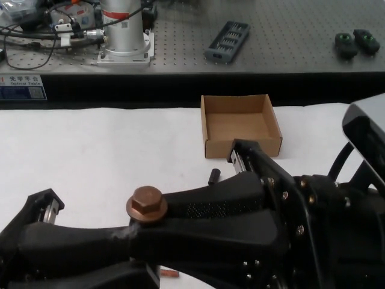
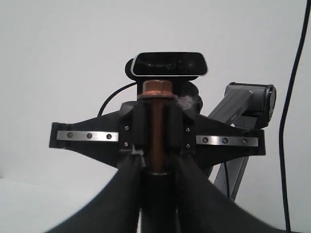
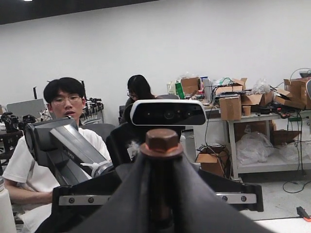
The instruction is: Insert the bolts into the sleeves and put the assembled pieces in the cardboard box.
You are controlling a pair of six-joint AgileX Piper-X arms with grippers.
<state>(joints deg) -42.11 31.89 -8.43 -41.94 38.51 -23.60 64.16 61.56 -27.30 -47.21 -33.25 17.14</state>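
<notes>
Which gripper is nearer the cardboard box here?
Right. Both meet at the bolt, but the right gripper extends from the cardboard box side; the left gripper from the opposite side.

You're working in a lab: grey perforated metal optical table, wire-strewn workbench piled with brown cardboard cartons.

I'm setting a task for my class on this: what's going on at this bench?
Both arms meet over the white cloth, sharing one copper bolt. The right gripper is shut on its shank just under the hex head. The left gripper is shut on a dark sleeve that the bolt's lower end enters. The cardboard box stands open beyond them, with a small dark piece, perhaps another sleeve, lying before it.
</notes>
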